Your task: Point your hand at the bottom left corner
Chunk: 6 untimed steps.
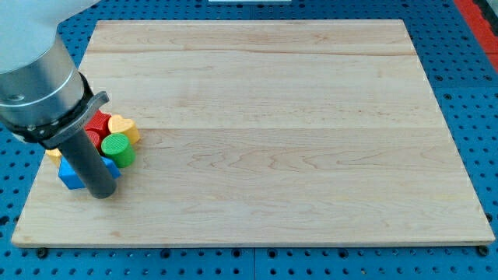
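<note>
My tip (103,193) rests on the wooden board (272,140) near its left edge, toward the view's bottom left. It stands just in front of a tight cluster of blocks. A green cylinder (117,150) sits right above the tip. A yellow heart block (123,127) lies above the green one. A red block (97,126) lies to the yellow heart's left, partly hidden by the rod. A blue block (71,175) lies to the tip's left, partly behind the rod. Another yellow block (53,154) peeks out at the cluster's left.
The board lies on a blue perforated table (467,93). The arm's grey body (35,85) covers the view's upper left corner. The board's bottom left corner (17,243) lies below and left of the tip.
</note>
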{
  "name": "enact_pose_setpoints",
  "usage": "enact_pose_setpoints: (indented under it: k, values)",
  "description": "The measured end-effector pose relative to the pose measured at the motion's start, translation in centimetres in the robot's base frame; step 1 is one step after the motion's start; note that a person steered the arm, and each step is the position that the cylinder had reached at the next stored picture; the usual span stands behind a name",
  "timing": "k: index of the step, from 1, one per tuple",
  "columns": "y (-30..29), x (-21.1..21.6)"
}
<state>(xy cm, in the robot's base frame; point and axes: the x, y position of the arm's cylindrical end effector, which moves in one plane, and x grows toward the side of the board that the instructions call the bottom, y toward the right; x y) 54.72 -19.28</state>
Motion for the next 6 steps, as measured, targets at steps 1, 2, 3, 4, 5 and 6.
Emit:
enact_pose_setpoints:
  k: [1,2,3,4,5,6]
  values:
    - [0.0,-0.2]
    - [1.7,0.6]
    - [1.3,5.1]
    - [-3.0,7.1]
    - [-6.0,7.1]
    - [-10.0,7.0]
